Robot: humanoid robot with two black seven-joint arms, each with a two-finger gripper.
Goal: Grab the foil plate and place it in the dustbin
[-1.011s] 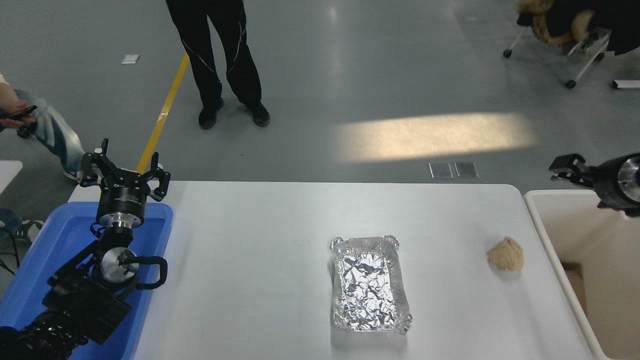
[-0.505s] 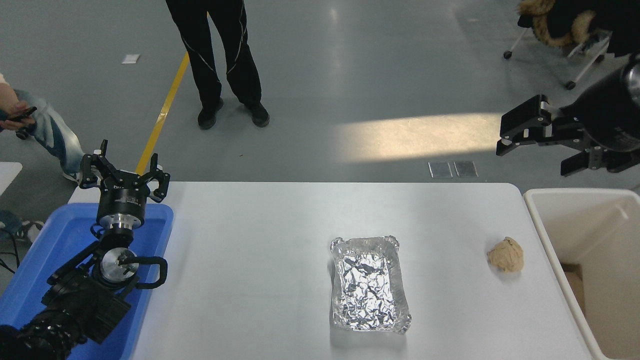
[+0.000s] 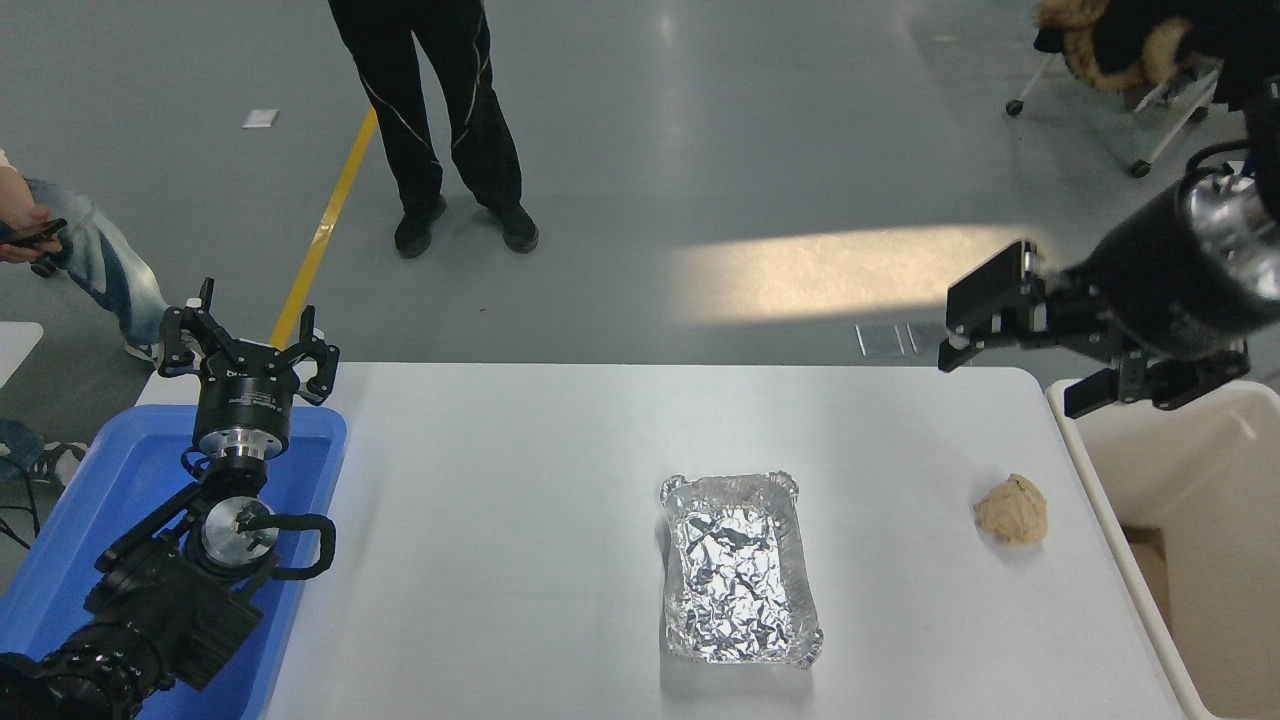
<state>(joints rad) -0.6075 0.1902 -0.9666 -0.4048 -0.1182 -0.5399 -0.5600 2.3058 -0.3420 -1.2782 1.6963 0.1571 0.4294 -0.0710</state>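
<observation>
Head view: I look down over the white table (image 3: 520,560) from my own side.
Change: a second ago my right gripper (image 3: 1010,350) sat low over the dustbin (image 3: 1085,470) at the right edge; since then it has risen and swung left, and it now hangs above the table's far right corner.
Right gripper state: released, fingers spread wide, holding nothing.
Meaning: I judge this as the start of the reach; the grasp has not begun.
Foil plate: the foil plate (image 3: 738,570) lies flat on the table, right of centre and near my edge, well apart from my gripper.
Long axis: it runs from my side toward the far side, its near end tilted slightly right.
Neighbour: a paper ball (image 3: 1012,509) sits between plate and dustbin.
Left gripper: my left gripper (image 3: 247,352) is parked over the blue bin (image 3: 60,530), fingers spread.
</observation>
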